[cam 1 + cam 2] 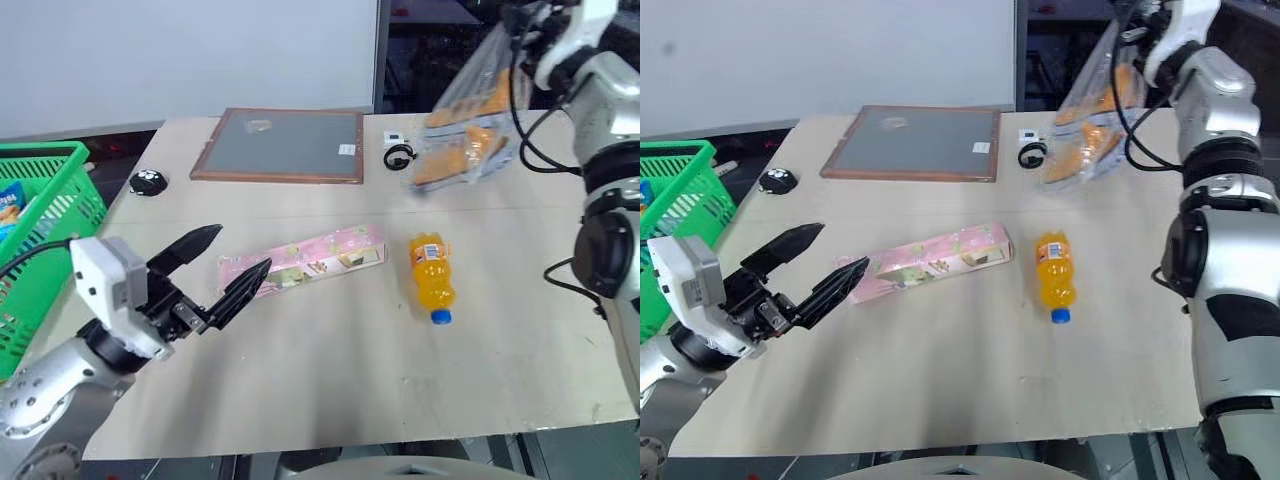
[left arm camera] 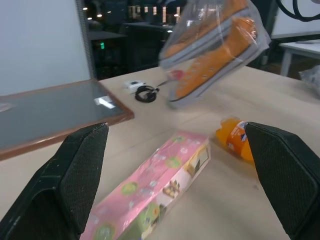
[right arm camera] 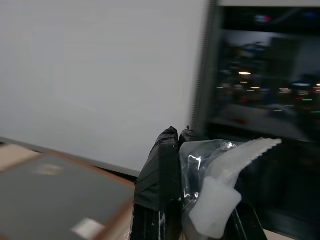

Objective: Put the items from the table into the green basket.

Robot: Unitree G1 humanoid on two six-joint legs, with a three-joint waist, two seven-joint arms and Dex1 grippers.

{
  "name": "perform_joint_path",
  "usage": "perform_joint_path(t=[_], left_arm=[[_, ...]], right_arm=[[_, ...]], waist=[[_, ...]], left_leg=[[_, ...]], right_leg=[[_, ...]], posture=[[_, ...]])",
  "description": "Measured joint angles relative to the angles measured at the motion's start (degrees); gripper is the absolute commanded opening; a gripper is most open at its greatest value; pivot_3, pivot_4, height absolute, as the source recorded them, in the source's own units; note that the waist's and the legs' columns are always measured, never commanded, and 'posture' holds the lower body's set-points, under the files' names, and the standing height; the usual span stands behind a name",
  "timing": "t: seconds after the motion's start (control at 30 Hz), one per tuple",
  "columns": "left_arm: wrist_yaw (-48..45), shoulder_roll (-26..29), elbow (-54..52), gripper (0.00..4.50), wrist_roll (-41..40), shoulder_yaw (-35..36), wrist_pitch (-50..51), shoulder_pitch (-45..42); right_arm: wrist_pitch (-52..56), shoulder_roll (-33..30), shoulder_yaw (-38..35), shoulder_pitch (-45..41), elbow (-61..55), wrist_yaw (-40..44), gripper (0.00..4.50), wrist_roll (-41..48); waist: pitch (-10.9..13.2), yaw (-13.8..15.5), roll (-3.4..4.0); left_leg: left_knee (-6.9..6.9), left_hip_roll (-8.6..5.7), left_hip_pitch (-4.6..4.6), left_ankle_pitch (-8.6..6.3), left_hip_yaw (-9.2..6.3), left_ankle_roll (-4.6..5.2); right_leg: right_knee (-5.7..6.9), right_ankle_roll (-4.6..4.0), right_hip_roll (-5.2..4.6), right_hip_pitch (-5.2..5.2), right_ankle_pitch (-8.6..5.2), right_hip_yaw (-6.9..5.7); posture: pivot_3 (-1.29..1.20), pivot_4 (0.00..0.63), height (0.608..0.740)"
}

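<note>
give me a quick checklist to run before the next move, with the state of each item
1. Right gripper shut on the clear bag of orange sneakers: ok, the bag's top is pinched between the fingers.
2. Bag lifted off the table: ok, it hangs in the air over the far right side.
3. Left gripper open and empty: ok, fingers spread wide.
4. Pink box reachable: ok, it lies flat just ahead of the left gripper.
5. Orange bottle stable: ok, on its side, apart from the box.
6. Room in the green basket for the bag: cannot tell, only part of it is in view.
</note>
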Motion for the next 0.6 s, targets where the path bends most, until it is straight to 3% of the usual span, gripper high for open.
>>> perform_joint_path(t=[0.07,0.1,0.17,0.3,0.33,0.43,0.53,0.6], left_arm=[[-0.27,0.57,1.03,4.5,0.0,-1.94,0.45,-3.08],[-0.64,0.71,1.47,4.5,0.01,-2.81,0.74,-4.24],[-1.08,0.74,2.29,4.5,0.08,-4.12,1.16,-5.07],[-2.32,0.84,4.14,4.5,0.71,-5.69,1.25,-7.02],[-2.4,0.84,4.3,4.5,0.78,-5.74,1.25,-7.08],[-3.53,0.89,5.41,4.5,1.45,-6.24,1.32,-7.63],[-4.18,0.89,5.61,4.5,1.75,-6.25,1.35,-7.6],[-5.12,0.95,5.81,4.5,2.6,-6.22,1.41,-6.63]], right_arm=[[-1.98,-3.03,0.42,0.92,0.35,-1.48,0.02,-2.45],[-2.75,-4.82,0.5,1.54,0.97,-2.82,0.31,-3.72],[-2.92,-7.03,0.4,2.58,1.59,-4.06,1.0,-4.58],[-2.87,-12.12,2.91,6.07,1.68,-2.74,2.96,-8.9],[-2.8,-12.36,3.17,6.47,1.78,-2.69,3.15,-9.31],[-2.07,-14.77,5.7,9.84,1.97,-1.19,4.44,-13.0],[-2.04,-16.6,5.93,10.65,1.89,-0.22,4.44,-13.58],[-1.68,-17.44,4.74,12.12,-0.67,4.7,4.44,-12.02]], waist=[[-0.04,-0.56,0.07],[-0.06,-0.78,0.08],[-0.11,-1.38,0.16],[-0.35,-2.73,0.28],[-0.37,-3.03,0.31],[-0.47,-4.26,0.47],[-0.58,-4.94,0.67],[-0.72,-5.45,0.7]], left_leg=[[0.0,0.0,0.0,0.0,0.04,0.0],[0.0,-0.01,0.02,0.0,0.05,0.01],[0.0,-0.01,0.03,0.0,0.12,0.01],[0.02,0.01,0.19,-0.06,0.26,0.13],[0.04,0.01,0.22,-0.11,0.29,0.21],[0.15,0.01,0.24,-0.1,0.43,0.26],[0.17,0.0,0.27,-0.11,0.54,0.28],[0.16,0.04,0.29,-0.11,0.53,0.3]], right_leg=[[0.0,0.0,0.0,-0.01,0.0,0.04],[0.0,0.0,-0.01,0.01,0.0,0.05],[0.0,0.0,-0.02,0.01,0.0,0.13],[0.02,0.0,-0.01,0.13,0.0,0.24],[0.02,0.0,0.0,0.15,0.01,0.26],[0.06,-0.1,0.0,0.16,0.1,0.39],[0.08,-0.1,0.01,0.16,0.16,0.5],[0.1,-0.1,0.04,0.27,0.16,0.5]], posture=[[0.26,0.0,0.74],[0.25,0.0,0.74],[0.23,0.0,0.74],[0.22,0.0,0.74],[0.21,0.0,0.74],[0.2,0.0,0.74],[0.2,0.0,0.74],[0.2,0.0,0.74]])
